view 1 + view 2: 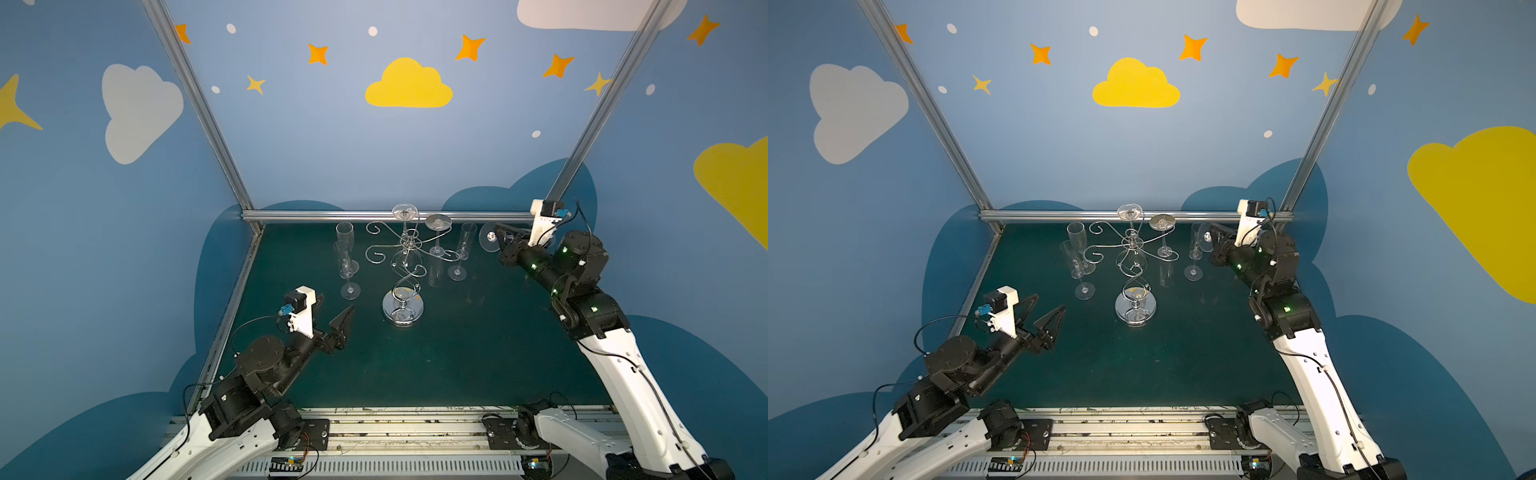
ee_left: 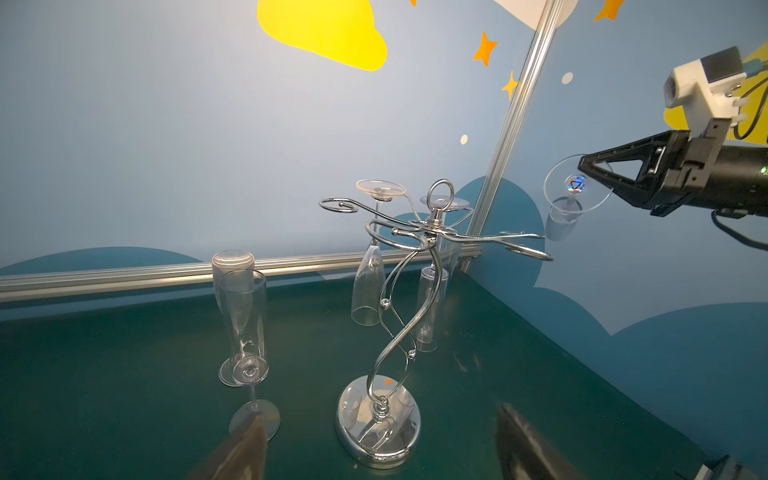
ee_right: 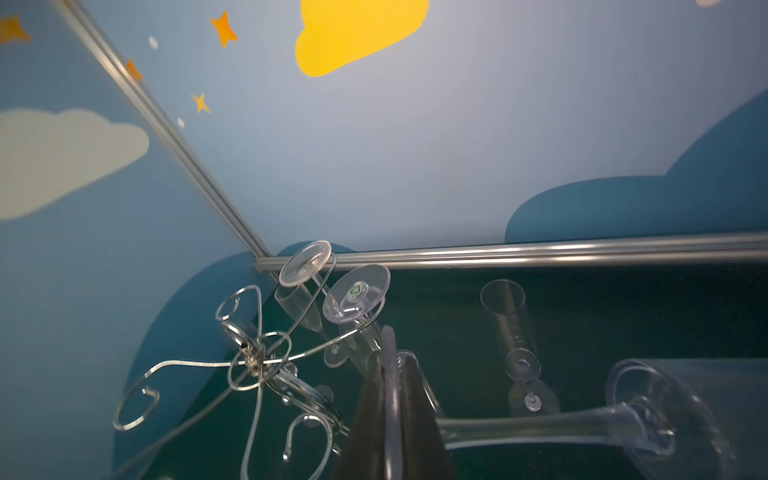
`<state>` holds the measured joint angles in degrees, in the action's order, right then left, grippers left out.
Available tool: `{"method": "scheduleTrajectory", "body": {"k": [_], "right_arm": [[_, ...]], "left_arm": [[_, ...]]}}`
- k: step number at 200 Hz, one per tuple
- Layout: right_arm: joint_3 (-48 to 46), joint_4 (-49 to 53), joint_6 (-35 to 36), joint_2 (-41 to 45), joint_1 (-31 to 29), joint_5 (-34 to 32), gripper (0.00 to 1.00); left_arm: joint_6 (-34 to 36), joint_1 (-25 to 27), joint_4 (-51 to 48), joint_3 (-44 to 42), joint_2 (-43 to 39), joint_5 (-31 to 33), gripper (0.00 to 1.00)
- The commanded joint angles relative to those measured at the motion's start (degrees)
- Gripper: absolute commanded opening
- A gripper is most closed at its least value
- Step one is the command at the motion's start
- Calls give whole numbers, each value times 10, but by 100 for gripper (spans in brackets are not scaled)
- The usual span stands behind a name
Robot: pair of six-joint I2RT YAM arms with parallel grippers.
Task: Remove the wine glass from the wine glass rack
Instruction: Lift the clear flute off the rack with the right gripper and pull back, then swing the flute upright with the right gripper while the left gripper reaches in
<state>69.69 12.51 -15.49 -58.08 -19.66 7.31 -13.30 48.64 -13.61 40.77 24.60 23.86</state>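
While the right hand (image 1: 496, 237) grips the round foot of a clear wine glass (image 1: 484, 246) in the air near the dark green bench's (image 1: 457, 353) far right corner, apart from the shiny silver wire rack (image 1: 402, 311) mid-bench, the left hand (image 1: 1049, 302) hangs spread wide, holding nothing.

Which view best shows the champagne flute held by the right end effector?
The right wrist view: the champagne flute is close up, its foot pinched edge-on in the right end effector, stem and bowl visible. The left wrist view shows its foot face-on, bowl behind. Both top views show mainly the foot.
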Motion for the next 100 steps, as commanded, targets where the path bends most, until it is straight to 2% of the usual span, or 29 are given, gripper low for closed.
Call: {"method": "scheduleTrajectory", "body": {"k": [1, 31, 67, 100], "right_arm": [[-15, -26, 174, 18, -50, -37, 0], [-50, -53, 291, 37, -110, -33, 0], [-69, -59, 432, 53, -173, 2, 0], [-83, -93, 539, 60, -248, -47, 0]], "left_arm": [[4, -2, 5, 26, 13, -19, 85], [4, -3, 1, 47, 33, -40, 85], [5, -2, 9, 75, 64, -75, 85], [20, -3, 8, 122, 112, -129, 85]]}}
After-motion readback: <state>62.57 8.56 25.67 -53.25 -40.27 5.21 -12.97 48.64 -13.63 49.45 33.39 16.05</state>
